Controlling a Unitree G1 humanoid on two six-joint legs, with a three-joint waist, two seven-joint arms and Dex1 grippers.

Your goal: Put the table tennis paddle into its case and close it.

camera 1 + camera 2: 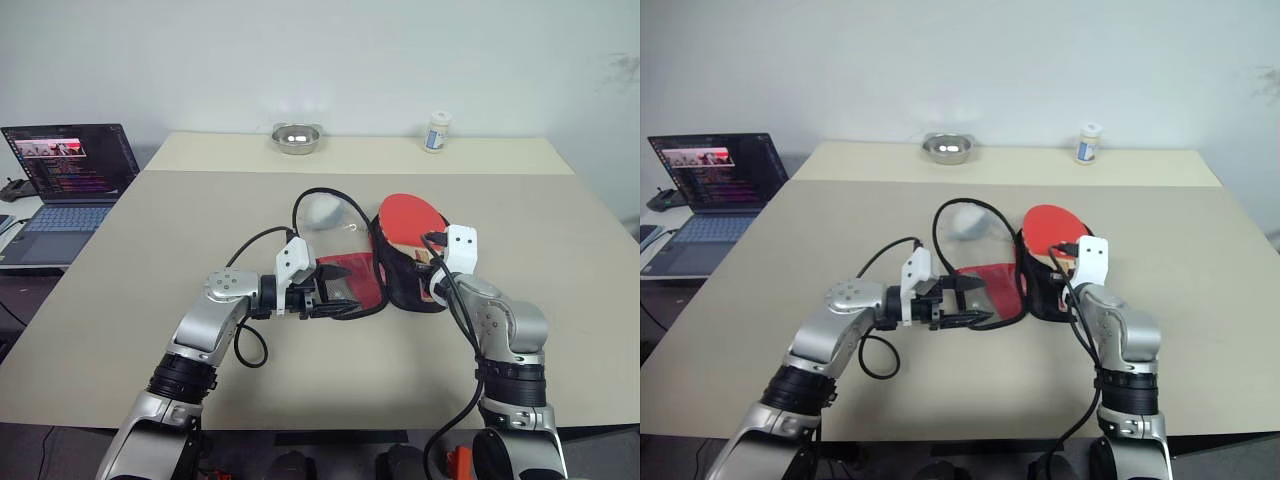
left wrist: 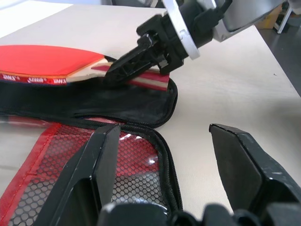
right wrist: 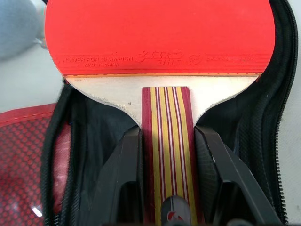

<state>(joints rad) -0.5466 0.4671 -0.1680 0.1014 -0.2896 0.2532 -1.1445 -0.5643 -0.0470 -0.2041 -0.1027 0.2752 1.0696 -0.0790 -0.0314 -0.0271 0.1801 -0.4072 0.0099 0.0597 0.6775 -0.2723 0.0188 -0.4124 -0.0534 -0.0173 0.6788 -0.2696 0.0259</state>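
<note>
Low in the frame, the right tool (image 3: 167,155) is clenched on the striped handle of the paddle (image 1: 413,216), whose red face lies on the black half of the open case (image 1: 385,280) at the centre of the bench (image 1: 150,280). The left tool (image 1: 330,298) stands released at the case's red mesh flap. Farther back are a steel bowl (image 1: 296,138) and a small bottle (image 1: 437,131); a laptop (image 1: 65,185) sits at the left edge.
</note>
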